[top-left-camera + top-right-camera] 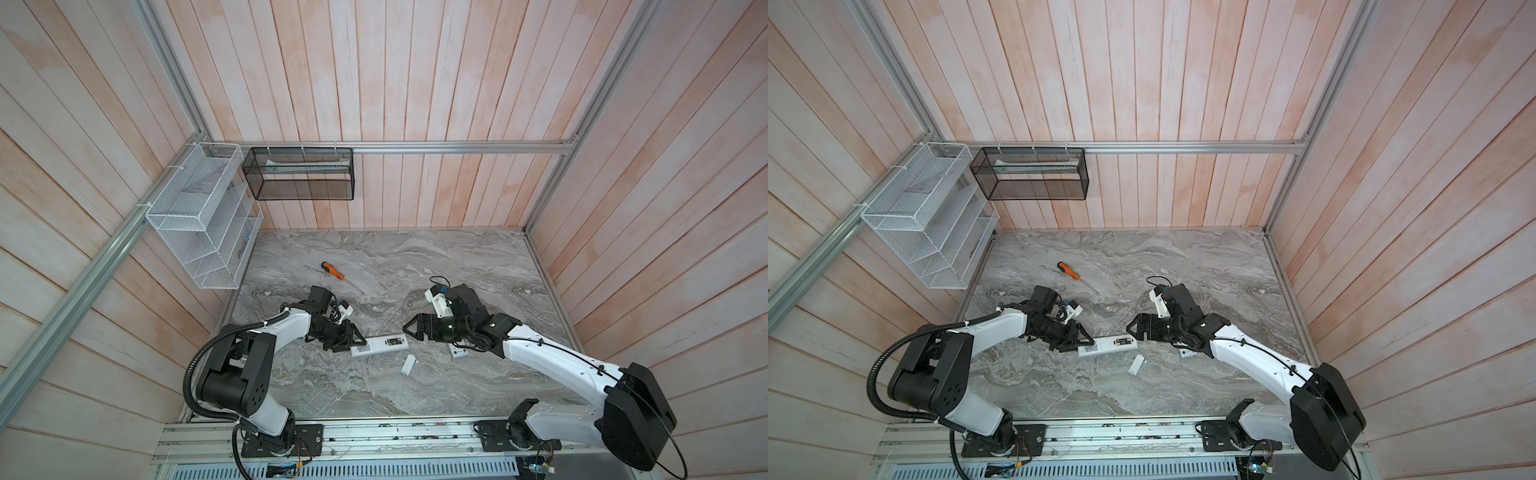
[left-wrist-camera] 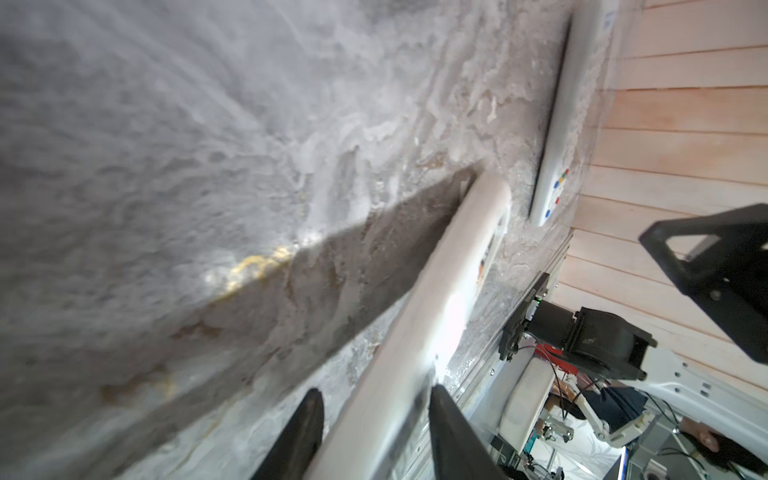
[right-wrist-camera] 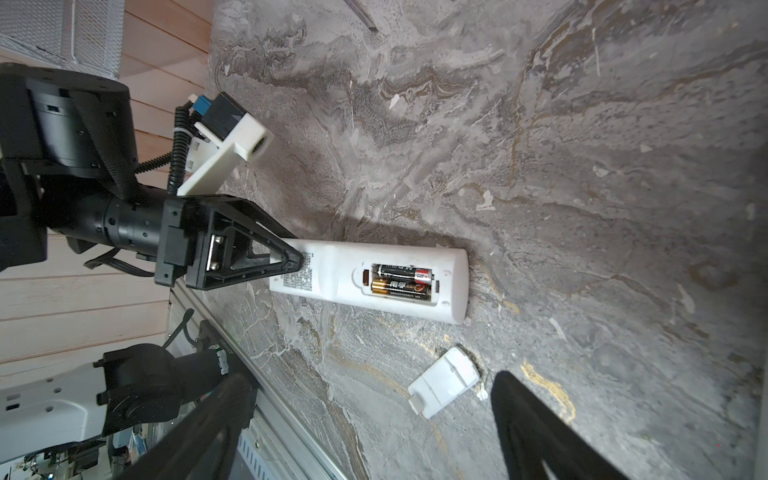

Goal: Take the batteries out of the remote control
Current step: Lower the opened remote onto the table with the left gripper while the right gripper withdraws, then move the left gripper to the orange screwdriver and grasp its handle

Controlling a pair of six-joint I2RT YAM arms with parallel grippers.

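Two slim cylindrical batteries, one black, one gold and black, lie side by side in the open back compartment of a long white plastic remote control. The remote lies face down on the grey marbled tabletop. The left gripper straddles the remote's end opposite the batteries, jaws loosened, with table showing beside one finger. The right gripper hovers just off the battery end, spread wide and empty. A small white rectangular plastic cover lies near it, apart from the remote. An orange-and-black-handled screwdriver lies well beyond the left gripper.
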